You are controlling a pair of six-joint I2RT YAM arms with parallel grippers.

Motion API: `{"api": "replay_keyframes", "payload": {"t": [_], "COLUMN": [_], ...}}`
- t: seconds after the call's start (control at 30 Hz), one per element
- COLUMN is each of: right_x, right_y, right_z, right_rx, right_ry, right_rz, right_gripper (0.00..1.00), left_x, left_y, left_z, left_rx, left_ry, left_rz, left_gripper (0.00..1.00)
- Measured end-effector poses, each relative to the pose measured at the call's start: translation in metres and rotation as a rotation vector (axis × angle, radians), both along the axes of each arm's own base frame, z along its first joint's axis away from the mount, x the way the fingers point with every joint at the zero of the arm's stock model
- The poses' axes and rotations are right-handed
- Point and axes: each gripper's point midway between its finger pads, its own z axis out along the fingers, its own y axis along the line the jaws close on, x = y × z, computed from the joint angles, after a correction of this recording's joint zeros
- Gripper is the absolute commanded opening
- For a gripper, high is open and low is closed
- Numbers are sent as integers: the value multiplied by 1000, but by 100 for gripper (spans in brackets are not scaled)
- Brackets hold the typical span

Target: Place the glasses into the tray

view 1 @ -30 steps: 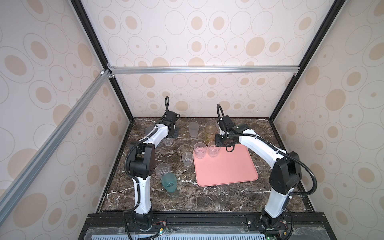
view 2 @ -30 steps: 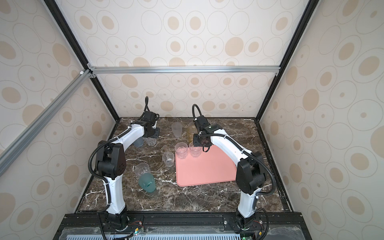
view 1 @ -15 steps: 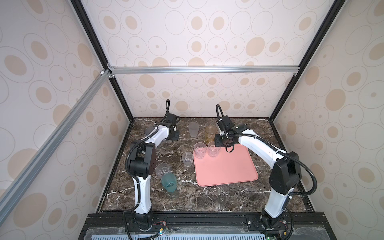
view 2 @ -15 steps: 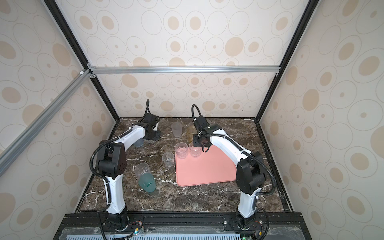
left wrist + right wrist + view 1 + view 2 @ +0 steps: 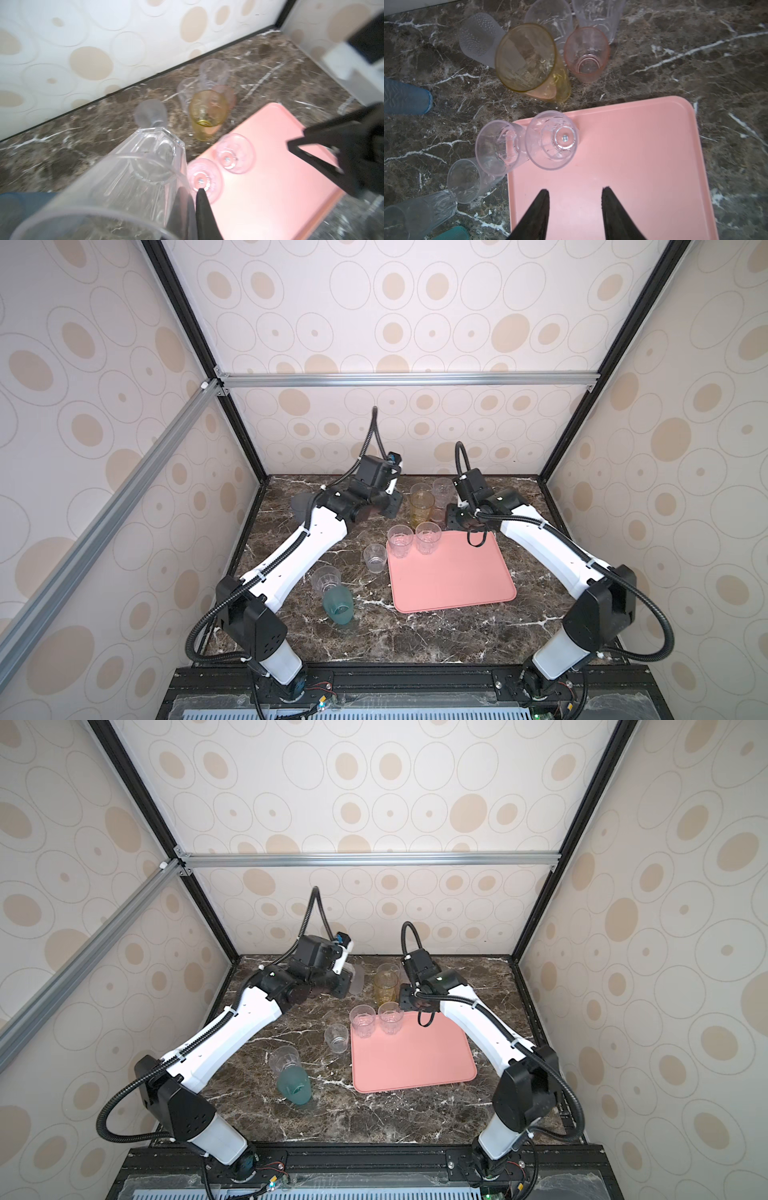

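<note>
My left gripper [image 5: 193,193] is shut on the wall of a clear faceted glass [image 5: 128,166], one finger inside it and one outside. It hangs over the table left of the tray's far corner. In both top views this gripper [image 5: 388,502] [image 5: 345,984] hides the held glass. The salmon-pink tray [image 5: 453,576] [image 5: 415,1052] carries two clear glasses [image 5: 400,540] [image 5: 428,536] at its far left corner. My right gripper [image 5: 575,193] [image 5: 455,518] stands open over the tray's far edge with nothing between its fingers.
An amber glass [image 5: 422,504], a pink glass [image 5: 586,54], a frosted glass [image 5: 478,37] and tall clear glasses [image 5: 441,489] stand behind the tray. A short clear glass [image 5: 375,558] sits left of the tray. A teal glass [image 5: 338,605] and a clear one [image 5: 325,578] are nearer the front. A blue glass [image 5: 404,97] is at the left.
My left gripper has shut on the clear glass and moved to the right with it, toward the amber glass. The right arm has moved a little.
</note>
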Motion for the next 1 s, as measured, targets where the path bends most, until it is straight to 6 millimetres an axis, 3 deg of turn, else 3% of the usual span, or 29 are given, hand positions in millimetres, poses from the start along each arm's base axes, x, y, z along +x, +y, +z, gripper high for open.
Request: {"api": "replay_keyframes", "payload": {"t": [0.1,0.23,0.4,0.63,0.77,0.9,1.0], "right_x": [-9,-20,-38,-54,-62,-67,-68], "right_y": [-30,-66,-96,-93,-89,-87,-87], "right_z": [0,-10,-26,-53,-68,-75,-78], "right_rx": [-1,-4,-8,19,39,50,51], "right_ry": [-1,18,53,126,160,179,183], "right_rz": [-65,-153,-222,-205,-194,-186,-185], "right_gripper": [45,45,45,44,44,44,44], "left_x": [-41,-95,-137,-140,-138,-133,-129], "left_y": [-47,-98,-132,-143,-143,-147,-151], "left_z": [-11,-45,-100,-173,-198,-211,-210], "left_rx": [-13,10,81,201,254,287,292], "left_ry": [40,131,235,339,359,361,347], "left_rz": [-121,-268,-374,-384,-382,-383,-384], "left_gripper": [0,0,0,0,3,18,31]}}
